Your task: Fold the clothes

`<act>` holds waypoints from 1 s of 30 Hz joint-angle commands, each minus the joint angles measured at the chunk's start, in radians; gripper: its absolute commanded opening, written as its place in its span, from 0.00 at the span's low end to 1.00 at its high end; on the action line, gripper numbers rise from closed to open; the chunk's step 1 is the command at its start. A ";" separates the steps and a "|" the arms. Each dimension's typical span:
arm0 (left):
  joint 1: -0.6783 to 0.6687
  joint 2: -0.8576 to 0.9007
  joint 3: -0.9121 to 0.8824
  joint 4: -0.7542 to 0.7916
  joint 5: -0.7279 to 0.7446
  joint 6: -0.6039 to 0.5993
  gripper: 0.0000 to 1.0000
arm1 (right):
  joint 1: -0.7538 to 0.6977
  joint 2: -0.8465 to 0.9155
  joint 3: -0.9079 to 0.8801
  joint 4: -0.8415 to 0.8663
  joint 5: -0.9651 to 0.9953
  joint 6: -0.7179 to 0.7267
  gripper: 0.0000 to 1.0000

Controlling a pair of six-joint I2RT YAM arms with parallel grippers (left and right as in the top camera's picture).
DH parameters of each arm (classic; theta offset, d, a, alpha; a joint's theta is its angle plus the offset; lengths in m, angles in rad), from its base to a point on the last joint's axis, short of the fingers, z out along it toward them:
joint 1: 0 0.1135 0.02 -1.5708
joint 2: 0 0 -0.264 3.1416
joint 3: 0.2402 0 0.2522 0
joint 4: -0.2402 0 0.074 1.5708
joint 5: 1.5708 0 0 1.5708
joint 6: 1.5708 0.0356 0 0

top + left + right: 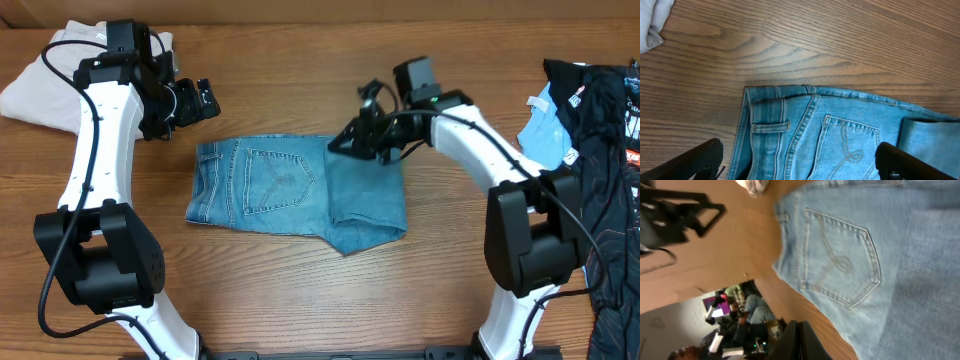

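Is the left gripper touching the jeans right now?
Apart. The overhead view shows a strip of table between the open left gripper and the jeans.

We count one pair of jeans [262,185] on one counter [300,60], one beige garment [38,95] far left, one black garment [610,170] and one pale blue cloth [543,135] right, and two arms: left arm [95,170], right arm [478,140].
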 commanded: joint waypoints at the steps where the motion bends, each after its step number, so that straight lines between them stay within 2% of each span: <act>1: -0.013 0.010 0.017 0.001 -0.013 0.022 1.00 | 0.047 0.016 -0.107 0.039 0.042 0.011 0.06; 8: -0.014 0.010 0.017 -0.004 -0.013 0.022 1.00 | 0.065 0.069 -0.290 0.171 0.035 0.169 0.10; 11: -0.014 0.010 0.017 -0.003 -0.013 0.022 1.00 | 0.055 0.073 -0.325 0.208 0.019 0.237 0.04; 17: -0.014 0.010 0.017 -0.007 -0.013 0.022 1.00 | 0.028 0.017 -0.305 0.189 0.010 0.241 0.04; 22: -0.014 0.010 0.017 -0.006 -0.013 0.023 1.00 | 0.007 -0.126 -0.293 0.162 0.031 0.226 0.04; 26: -0.014 0.010 0.017 -0.006 -0.013 0.022 1.00 | -0.014 -0.219 -0.293 0.097 0.041 0.173 0.14; 30: -0.014 0.010 0.017 -0.006 -0.013 0.023 1.00 | -0.018 -0.224 -0.298 -0.018 0.057 0.107 0.24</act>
